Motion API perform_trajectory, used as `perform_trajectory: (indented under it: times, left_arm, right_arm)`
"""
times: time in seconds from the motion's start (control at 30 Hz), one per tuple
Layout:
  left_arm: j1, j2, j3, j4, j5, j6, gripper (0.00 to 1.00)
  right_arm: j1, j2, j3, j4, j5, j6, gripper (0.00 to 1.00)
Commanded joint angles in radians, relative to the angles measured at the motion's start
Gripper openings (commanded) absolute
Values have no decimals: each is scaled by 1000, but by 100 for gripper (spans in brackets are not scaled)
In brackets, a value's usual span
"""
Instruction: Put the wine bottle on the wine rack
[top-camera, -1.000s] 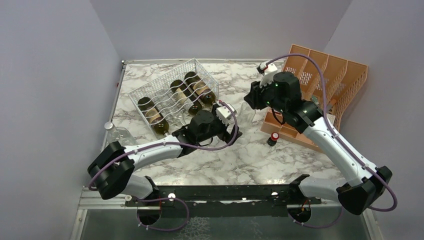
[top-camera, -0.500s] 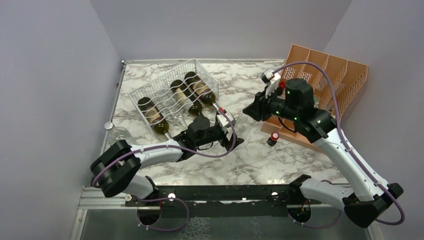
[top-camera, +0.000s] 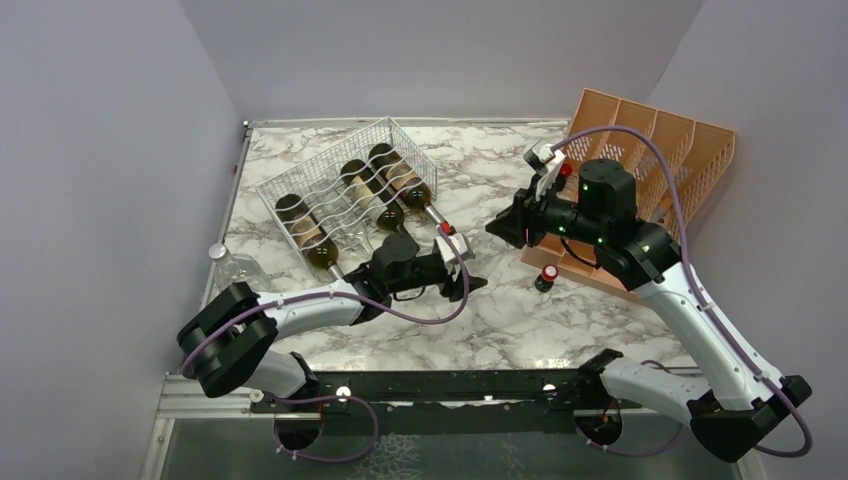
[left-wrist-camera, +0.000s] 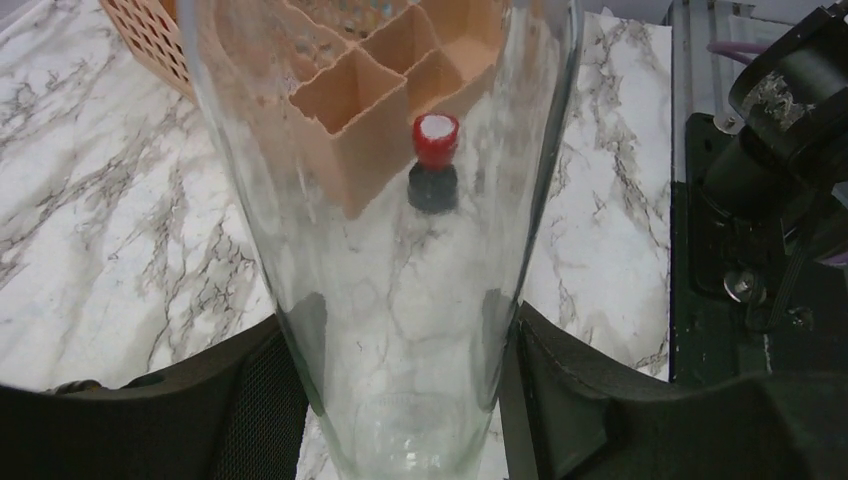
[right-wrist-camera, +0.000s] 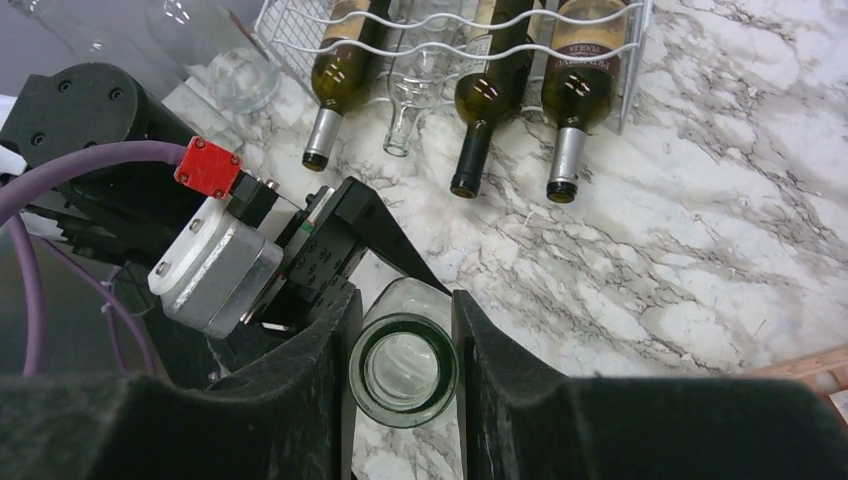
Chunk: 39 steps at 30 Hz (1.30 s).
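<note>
**Two-arm hold on a clear wine bottle beside the rack**

Both arms are holding one clear glass wine bottle (left-wrist-camera: 385, 290) over the marble tabletop (top-camera: 520, 320). The left gripper (left-wrist-camera: 400, 345) is clamping the bottle's wide lower body. In the left wrist view its black fingers (left-wrist-camera: 560, 400) are pressing against the glass on both sides, with no gap showing. The right gripper (right-wrist-camera: 403, 325) is narrowly open around the neck. In the right wrist view the bottle's round mouth is sitting between that gripper's two fingers, which are touching it on either side. Seen from above, the glass is almost invisible between the two grippers, and its tilt cannot be told.

The bottle is being held apart from the wine rack (top-camera: 320, 165), near the rack's front right corner and between it and the orange file organizer (top-camera: 690, 150). The rack is standing at the far left of the table. It is carrying three dark bottles (top-camera: 365, 190) and one empty clear bottle (right-wrist-camera: 410, 100), all lying with their necks pointing out of the near side. A small red-capped item (top-camera: 548, 274) is standing on the marble just beside the organizer's near corner. A clear glass vessel (top-camera: 225, 262) is standing at the table's left edge, near the rack.
</note>
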Motion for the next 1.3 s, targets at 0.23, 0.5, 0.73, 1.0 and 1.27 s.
perform_trajectory:
  times: [0.23,0.5,0.73,1.0,1.27]
  left_arm:
    - [3,-59,44,61,-7,474,0]
    - [3,-32,142,-30,-150,844,0]
    - [-6,-34,167,-31,-193,1070,0]
    - [-17,-28,176,-29,-293,1252,0]
    - [-49,-24,163,-25,-354,1348,0]
  right_arm:
    - [8,-36,71,-147,129,47,64]
    - [7,-82,115,-176,174,38,68]
    - [6,-82,90,-212,231,22,70]
    - [8,-69,44,-237,176,-8,72]
    - [8,-33,1,-189,78,-14,76]
